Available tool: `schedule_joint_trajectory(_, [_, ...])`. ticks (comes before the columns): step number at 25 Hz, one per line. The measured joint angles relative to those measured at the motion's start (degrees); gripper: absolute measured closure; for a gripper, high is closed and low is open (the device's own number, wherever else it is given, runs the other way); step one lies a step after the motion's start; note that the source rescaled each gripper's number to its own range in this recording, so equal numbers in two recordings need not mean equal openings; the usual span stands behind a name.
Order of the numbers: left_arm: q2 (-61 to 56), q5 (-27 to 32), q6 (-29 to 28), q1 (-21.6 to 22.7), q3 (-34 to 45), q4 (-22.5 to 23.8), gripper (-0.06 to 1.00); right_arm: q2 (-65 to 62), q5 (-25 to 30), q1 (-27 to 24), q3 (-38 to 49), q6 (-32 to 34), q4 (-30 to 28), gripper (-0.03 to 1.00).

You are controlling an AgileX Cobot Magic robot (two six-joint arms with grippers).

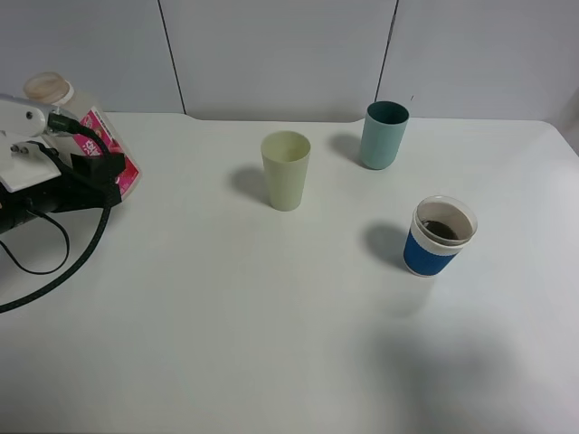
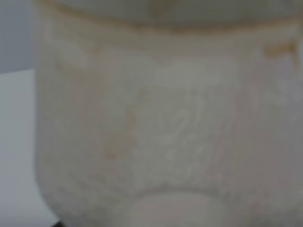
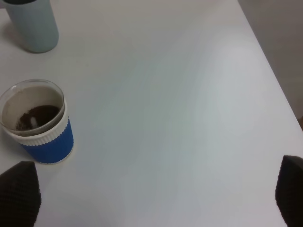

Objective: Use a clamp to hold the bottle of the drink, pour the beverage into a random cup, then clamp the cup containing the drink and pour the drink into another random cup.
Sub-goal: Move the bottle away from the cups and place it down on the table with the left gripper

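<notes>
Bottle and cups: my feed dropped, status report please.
Left end effector at bottle, grip unclear. Right end effector open, empty. Blue-sleeved cup holds dark drink; green cup and teal cup stand apart.

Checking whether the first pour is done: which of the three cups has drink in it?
The blue-sleeved cup, with dark liquid inside; the pale green cup and teal cup show none.

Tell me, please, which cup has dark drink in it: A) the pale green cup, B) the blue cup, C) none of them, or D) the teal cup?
B: dark liquid shows at the bottom of the blue cup, in both the high view and the right wrist view.
</notes>
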Motion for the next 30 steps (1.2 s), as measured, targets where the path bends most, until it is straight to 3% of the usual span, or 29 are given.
schedule_joint_trajectory(13, [18.9,-17.0,0.3,6.6,0.1,2.6,0.94,0.0,0.0,0.0,0.0,0.0,0.0,-0.03])
schedule_joint_trajectory(30, [22.9,-17.6,4.3,7.2,0.1,5.5,0.94,0.0,0.0,0.0,0.0,0.0,0.0,-0.03])
